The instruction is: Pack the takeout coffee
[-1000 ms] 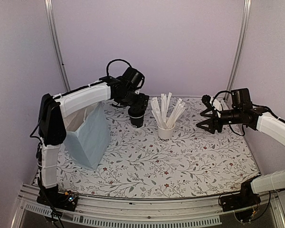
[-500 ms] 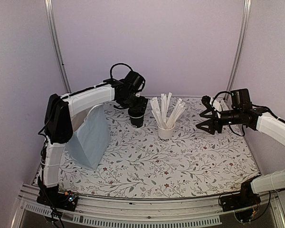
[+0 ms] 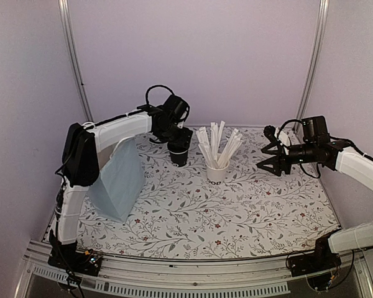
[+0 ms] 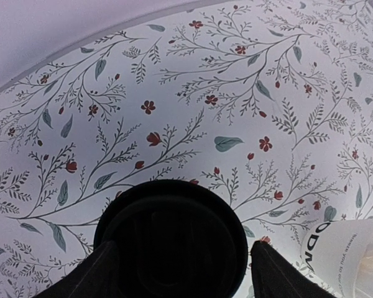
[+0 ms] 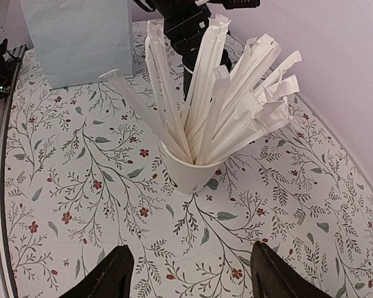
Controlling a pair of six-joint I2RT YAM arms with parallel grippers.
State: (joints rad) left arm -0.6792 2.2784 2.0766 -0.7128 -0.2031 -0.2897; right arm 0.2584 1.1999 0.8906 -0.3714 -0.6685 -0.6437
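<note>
**The left gripper (image 3: pixel 178 144) sits over the small black paper cup (image 3: pixel 179 158) at the far middle of the floral-patterned bench (image 3: pixel 248 211).**
Its jaws straddle the cup from above and appear clamped on its sides, though the dark wrist view leaves the contact unsure. The cup stands upright between the light blue paper bag (image 3: pixel 118 180) on the left and the white paper cup of white wrapped sticks (image 3: pixel 217 171) just to its right. The right gripper (image 3: pixel 270 161) hovers at the right, jaws wide apart.

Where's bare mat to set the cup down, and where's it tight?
Bare: the near half of the mat, from the blue bag across to the right edge. Crowded: the back, where the black cup in the left gripper stands close beside the white cup of sticks.
</note>
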